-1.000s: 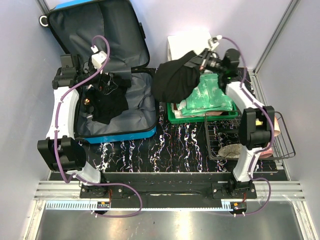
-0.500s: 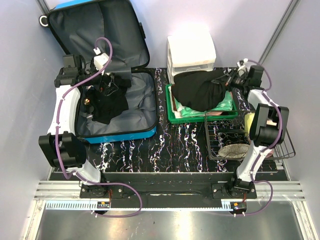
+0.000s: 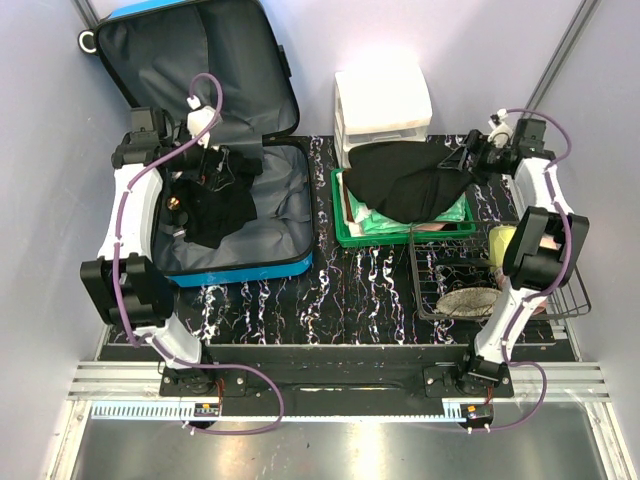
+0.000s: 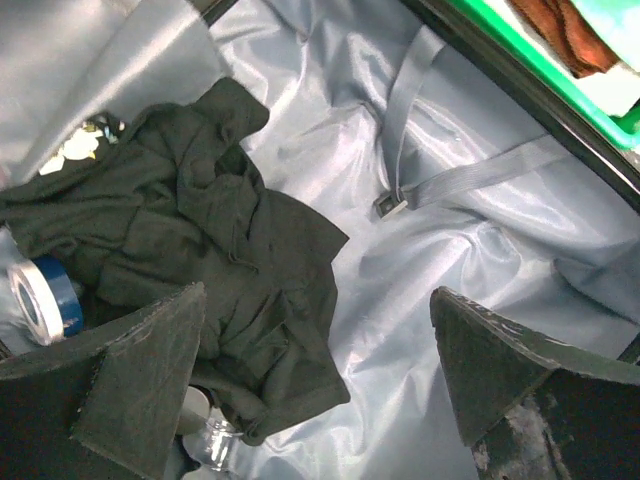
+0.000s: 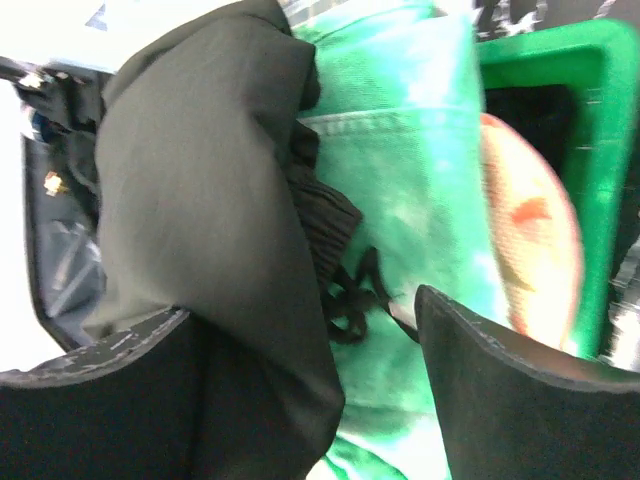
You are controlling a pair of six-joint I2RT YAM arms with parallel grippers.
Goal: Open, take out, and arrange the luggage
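Top external: right gripper (image 3: 468,158) just dropped off. A second ago it was clenched on the black garment (image 3: 400,185), carrying it across from the luggage side. Now the garment is spread over the pile in the green tray (image 3: 345,237) at the far middle of the table (image 3: 370,290), and the jaws have sprung apart. Right wrist agrees: fingers wide, nothing pinched, tie-dye cloth (image 5: 400,150) showing between them. One corner of the garment reaches toward the fingers in the overhead; can't tell if it's snagged. Arm has backed off toward the far right corner.

No change to the luggage (image 3: 240,268): far left corner of the table, lid raised. Left gripper (image 3: 215,160) is released too, empty, hanging over the lower shell. Dark clothing (image 4: 230,260) and a tape roll (image 4: 40,295) are left inside, so unpacking isn't finished. My read: one item moved, and the left arm looks set for the next pick.
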